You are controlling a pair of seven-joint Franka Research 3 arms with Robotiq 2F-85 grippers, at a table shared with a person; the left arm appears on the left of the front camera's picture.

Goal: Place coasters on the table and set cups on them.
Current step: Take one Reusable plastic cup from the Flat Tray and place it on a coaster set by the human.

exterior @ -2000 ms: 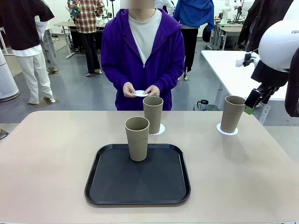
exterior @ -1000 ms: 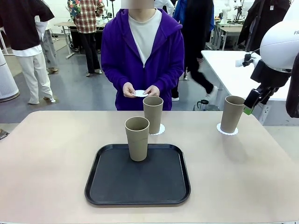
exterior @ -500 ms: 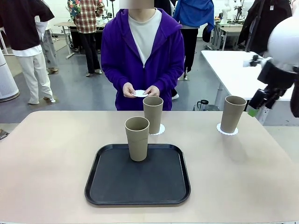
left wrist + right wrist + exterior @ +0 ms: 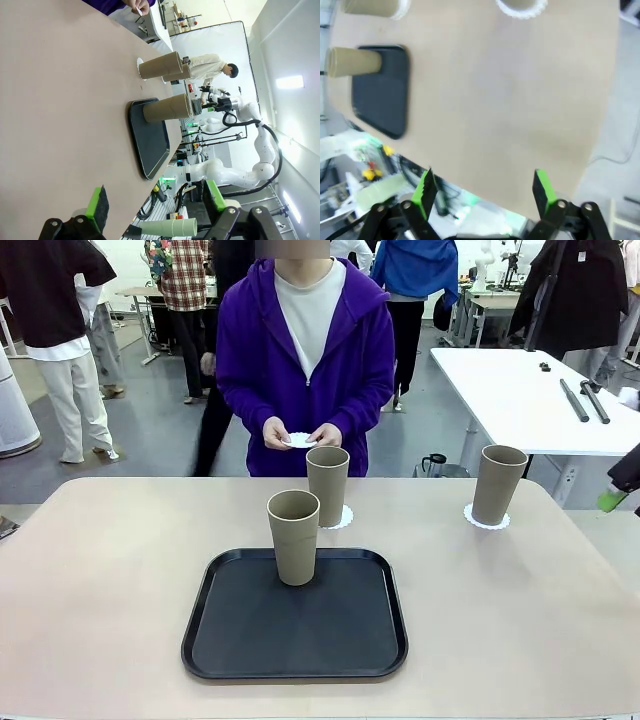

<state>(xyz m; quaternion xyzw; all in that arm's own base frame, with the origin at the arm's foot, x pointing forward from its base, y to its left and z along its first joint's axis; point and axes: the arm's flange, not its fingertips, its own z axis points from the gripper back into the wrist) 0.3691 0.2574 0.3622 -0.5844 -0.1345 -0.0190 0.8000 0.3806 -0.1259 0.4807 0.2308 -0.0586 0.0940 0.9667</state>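
1. Front view: the third cup [image 4: 293, 537] stands upright near the far edge of the black tray [image 4: 295, 650], long axis vertical, with no coaster under it. The last coaster [image 4: 300, 440] is not on the table [image 4: 100, 570] yet. It is pinched between the person's hands [image 4: 277, 432] beyond the far edge, straight behind the tray. The middle cup [image 4: 327, 485] and the right cup [image 4: 497, 483] each stand on a doily. My right hand [image 4: 613, 501] is cut off at the right border, well apart from the third cup. I see little more than a green pad of it, so I cannot read its state from here.
2. Left wrist view: my left hand [image 4: 156, 200] is released, jaws wide with nothing between them, and sits off the table's side. The third cup lies ahead across bare table and looks sideways because the wrist is rolled. I cannot tell which arm is nearer to it.
3. Right wrist view: the right hand is released and empty, hanging off the table's edge. The picture is blurred. The tray and its cup are far off to one side, and the right cup's doily is cut by the top border.
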